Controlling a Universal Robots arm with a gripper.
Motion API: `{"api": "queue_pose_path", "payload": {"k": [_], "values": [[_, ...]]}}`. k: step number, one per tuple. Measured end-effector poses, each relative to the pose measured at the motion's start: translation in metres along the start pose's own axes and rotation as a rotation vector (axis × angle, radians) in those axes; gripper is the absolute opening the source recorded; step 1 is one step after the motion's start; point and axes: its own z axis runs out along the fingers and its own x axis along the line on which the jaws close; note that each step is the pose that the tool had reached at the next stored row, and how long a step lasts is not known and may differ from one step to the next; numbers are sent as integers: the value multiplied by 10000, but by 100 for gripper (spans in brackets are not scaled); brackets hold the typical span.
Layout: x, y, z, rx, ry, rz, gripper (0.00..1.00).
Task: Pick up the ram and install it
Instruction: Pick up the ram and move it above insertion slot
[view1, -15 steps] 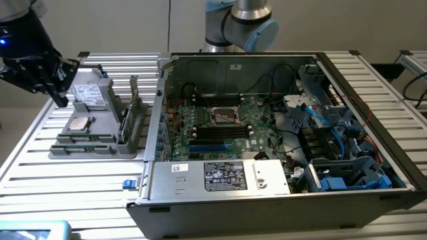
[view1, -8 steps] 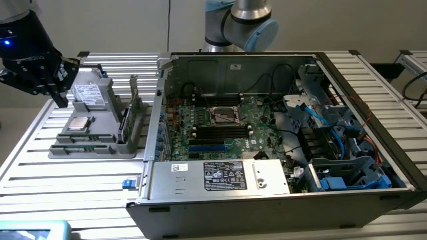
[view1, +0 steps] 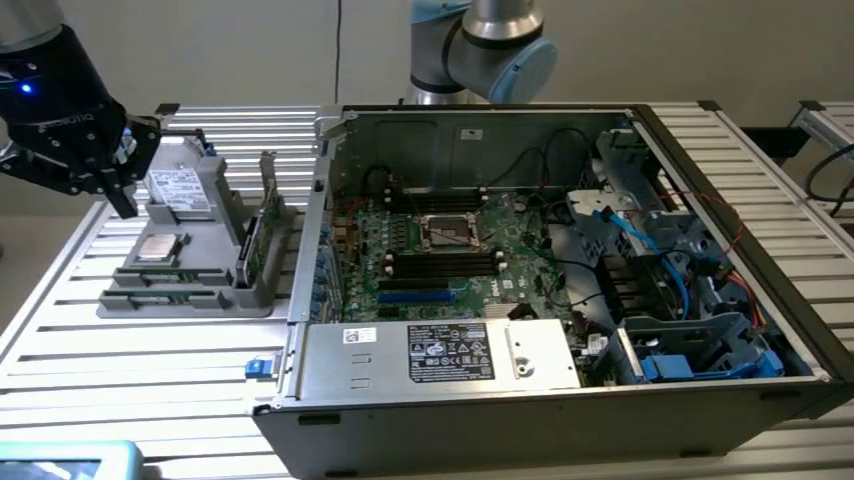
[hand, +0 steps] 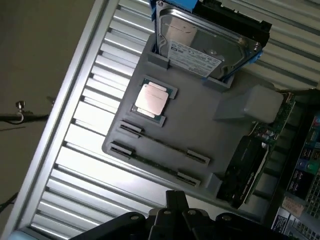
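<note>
At the exterior view's left, the end effector (view1: 118, 195) is seen hanging over the near side of a grey tray (view1: 187, 305) that rests on the slatted bench (view1: 134, 380). It is pressed together. The ram (view1: 167, 280) is seated on edge in the tray's near clips, apart from the end effector, with a second stick (view1: 154, 298) just beside it. A processor chip (view1: 160, 247) and a hard drive (view1: 176, 188) are held farther back. To the right, an open computer case (view1: 561, 400) is set, and long black slots (view1: 441, 262) are laid across its motherboard (view1: 521, 235).

Trouble is judged most likely from the closeness of the two sticks. A descent slightly off line could catch the neighbour or a clip, and an off-centre pinch could tilt so thin a board. Cables crowding the case could also be snagged.

The height of the end effector above the tray, and the case interior, are given by the exterior view. The thin top edges of the ram (hand: 160, 142) and the second stick (hand: 150, 162), with the clips at their ends, are given by the wrist view, along with the end effector (hand: 172, 200) at the picture's edge.
</note>
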Motion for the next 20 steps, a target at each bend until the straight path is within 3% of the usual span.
{"api": "queue_pose_path", "payload": {"k": [20], "values": [[1, 0, 56, -40, 33, -3646, 11]]}}
